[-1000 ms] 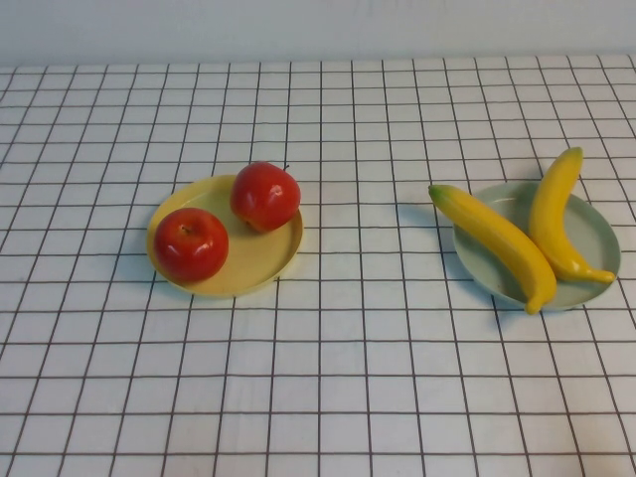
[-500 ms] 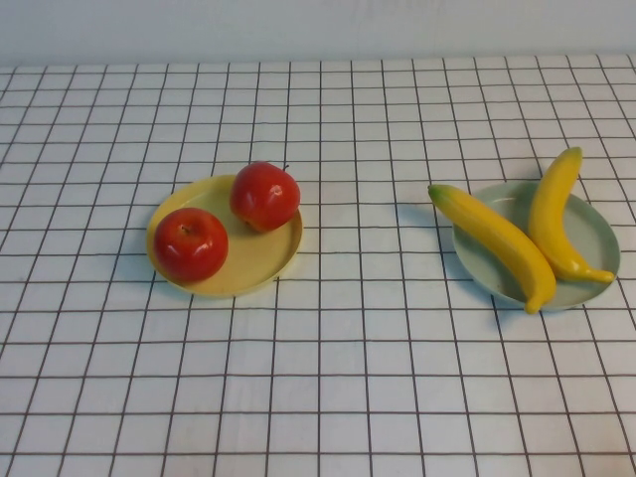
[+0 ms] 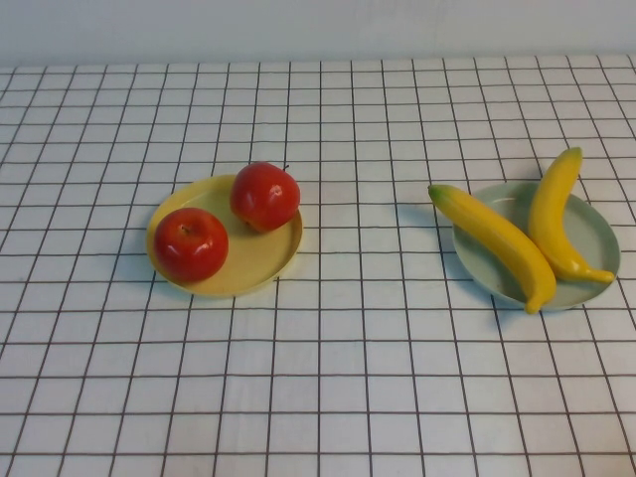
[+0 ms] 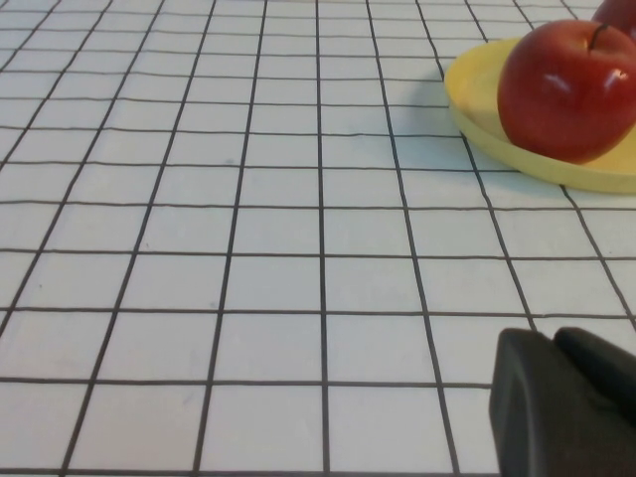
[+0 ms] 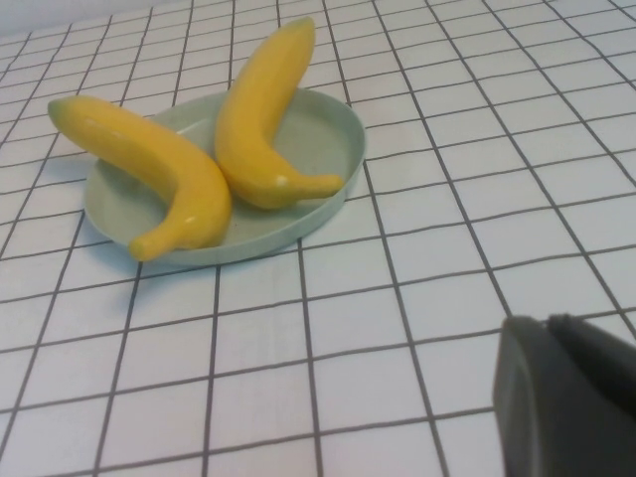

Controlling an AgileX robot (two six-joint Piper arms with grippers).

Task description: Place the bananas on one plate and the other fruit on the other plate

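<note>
Two yellow bananas (image 3: 497,241) (image 3: 554,213) lie side by side on the pale blue-green plate (image 3: 596,234) at the right, one sticking out over its left rim. Two red apples (image 3: 190,243) (image 3: 265,196) sit on the pale yellow plate (image 3: 260,260) at the left. Neither arm shows in the high view. In its wrist view my left gripper (image 4: 553,343) is shut and empty, over bare cloth short of the yellow plate (image 4: 477,104) and an apple (image 4: 566,89). My right gripper (image 5: 550,328) is shut and empty too, apart from the green plate (image 5: 328,134) and bananas (image 5: 149,159) (image 5: 258,114).
A white cloth with a black grid (image 3: 348,348) covers the whole table. A pale wall (image 3: 318,25) runs along the far edge. Between the two plates the cloth carries nothing.
</note>
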